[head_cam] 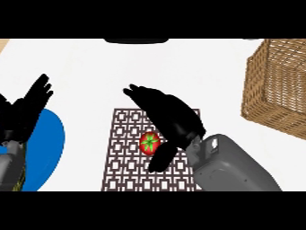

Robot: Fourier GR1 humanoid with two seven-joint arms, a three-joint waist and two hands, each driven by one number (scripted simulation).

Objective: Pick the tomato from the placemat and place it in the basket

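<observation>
Your right hand (170,120) hangs open over the placemat (125,148); the tomato (150,143) lies on it at the palm's seven o'clock, beside the thumb. The basket (284,90) waits at two o'clock.

The right hand (172,119) hovers open over the tomato (149,143) on the placemat (125,152), wicker basket (284,90) well apart.

A blue plate (52,134) lies on the white counter (181,72).
</observation>
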